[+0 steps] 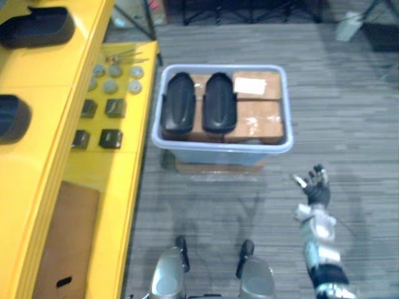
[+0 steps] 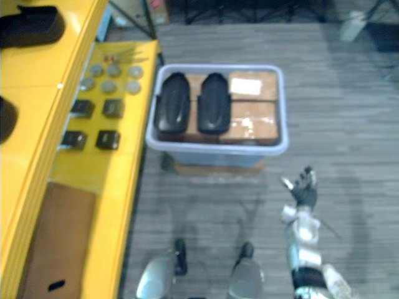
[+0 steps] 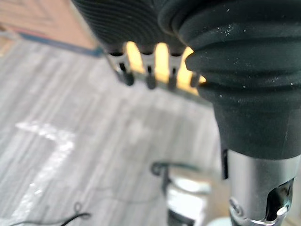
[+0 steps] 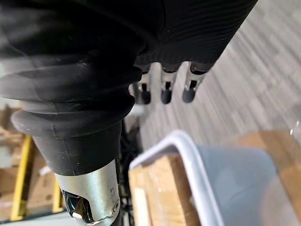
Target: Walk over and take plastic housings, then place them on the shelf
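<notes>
I'm at the pick-up step: my right hand, fingers spread and empty, hovers before the bin. My left hand seems slack too. Next I must reach in for a black plastic housing.

Cut by the left edge: far shelf housing and near shelf housing, both on the top of the yellow shelf. Too small to tell what — round grey pieces and dark square pieces on the shelf's lower level. Hidden in part under the two bin housings: cardboard boxes in the grey bin. Blurred past reading, white label on one box. Cut by the lower edge, brown board on the lower level. Tucked mostly behind its dark ribbed cover — left hand, with fingertips poking out straight. Cut off likewise in the right wrist view, bin and boxes.
</notes>
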You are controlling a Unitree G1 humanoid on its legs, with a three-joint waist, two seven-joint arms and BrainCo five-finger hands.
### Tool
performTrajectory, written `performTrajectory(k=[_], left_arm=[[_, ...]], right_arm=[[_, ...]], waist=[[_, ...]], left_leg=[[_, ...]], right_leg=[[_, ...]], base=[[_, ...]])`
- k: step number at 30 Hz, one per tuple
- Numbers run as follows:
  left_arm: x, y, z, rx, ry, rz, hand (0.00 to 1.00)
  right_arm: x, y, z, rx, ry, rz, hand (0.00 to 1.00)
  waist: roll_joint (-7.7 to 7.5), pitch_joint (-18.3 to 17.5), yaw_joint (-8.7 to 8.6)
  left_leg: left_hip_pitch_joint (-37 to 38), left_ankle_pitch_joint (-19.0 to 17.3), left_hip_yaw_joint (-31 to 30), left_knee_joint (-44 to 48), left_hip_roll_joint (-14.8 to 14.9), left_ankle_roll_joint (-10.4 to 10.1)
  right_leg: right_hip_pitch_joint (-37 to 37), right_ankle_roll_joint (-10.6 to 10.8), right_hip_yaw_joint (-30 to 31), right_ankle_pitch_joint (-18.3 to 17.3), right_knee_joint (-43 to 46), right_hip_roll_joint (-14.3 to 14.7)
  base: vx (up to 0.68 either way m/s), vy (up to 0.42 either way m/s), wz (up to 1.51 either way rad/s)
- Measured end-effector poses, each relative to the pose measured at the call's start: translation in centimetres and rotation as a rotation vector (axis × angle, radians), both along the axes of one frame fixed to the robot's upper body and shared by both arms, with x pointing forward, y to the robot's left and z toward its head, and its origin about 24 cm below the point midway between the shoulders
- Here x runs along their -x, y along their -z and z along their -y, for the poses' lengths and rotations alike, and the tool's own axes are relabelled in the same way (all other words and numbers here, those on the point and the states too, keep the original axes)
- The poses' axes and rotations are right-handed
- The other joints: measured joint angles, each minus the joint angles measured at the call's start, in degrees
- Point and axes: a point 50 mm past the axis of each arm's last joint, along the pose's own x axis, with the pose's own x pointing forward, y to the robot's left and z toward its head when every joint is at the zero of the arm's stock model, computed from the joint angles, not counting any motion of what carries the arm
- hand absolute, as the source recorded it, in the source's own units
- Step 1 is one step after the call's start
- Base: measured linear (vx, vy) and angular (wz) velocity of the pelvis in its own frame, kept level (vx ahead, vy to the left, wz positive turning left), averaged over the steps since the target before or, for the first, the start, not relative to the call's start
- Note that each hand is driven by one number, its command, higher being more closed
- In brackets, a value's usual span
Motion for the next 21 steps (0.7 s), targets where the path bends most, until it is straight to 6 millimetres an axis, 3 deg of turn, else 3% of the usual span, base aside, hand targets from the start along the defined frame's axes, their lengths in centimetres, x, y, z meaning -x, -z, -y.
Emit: performTrajectory(k=[3,6,8,11,21], left_arm=[[-0.3,0.0,0.3,0.032,-0.013,0.025,0.0],[-0.6,-0.1,0.5,0.046,-0.008,0.053,0.0],[-0.8,-0.2,0.8,0.052,0.008,0.064,0.0],[-0.8,-0.1,1.7,0.084,0.021,0.069,0.0],[-2.5,-0.1,3.3,0.162,0.049,0.125,0.0]], right_arm=[[-2.1,-2.7,1.4,0.036,0.018,0.016,0.0],[-3.8,-6.8,3.1,0.084,0.059,0.072,0.0],[-4.8,-10.6,4.8,0.115,0.105,0.12,0.0],[-5.2,-13.9,6.0,0.146,0.162,0.14,0.0],[-4.2,-19.9,9.5,0.154,0.364,0.108,0.0]], waist=[[0.17,0.4,1.29],[0.6,1.5,2.84],[1.64,2.1,3.13],[3.14,3.5,4.07],[7.0,5.1,8.79]], left_leg=[[-0.9,0.9,-2.2,-0.7,-1.0,0.2],[-1.4,1.3,-3.1,-0.7,-1.9,0.6],[-3.3,2.2,-4.2,-0.7,-3.0,1.1],[-5.0,2.6,-4.8,-0.5,-3.8,1.5],[-13.1,3.5,-7.1,2.3,-5.7,2.3]], right_leg=[[0.7,0.0,-2.0,0.2,-0.5,-0.5],[0.6,0.1,-3.1,0.3,-0.1,-1.2],[-0.8,0.2,-4.3,0.3,0.7,-2.3],[-2.2,0.4,-4.8,0.5,1.6,-3.1],[-8.6,0.4,-7.2,0.4,4.9,-5.2]], base=[[-0.03,0.028,0.38],[-0.04,0.03,0.2],[-0.07,0.052,0.33],[-0.05,0.049,0.16],[-0.03,0.041,0.15]])
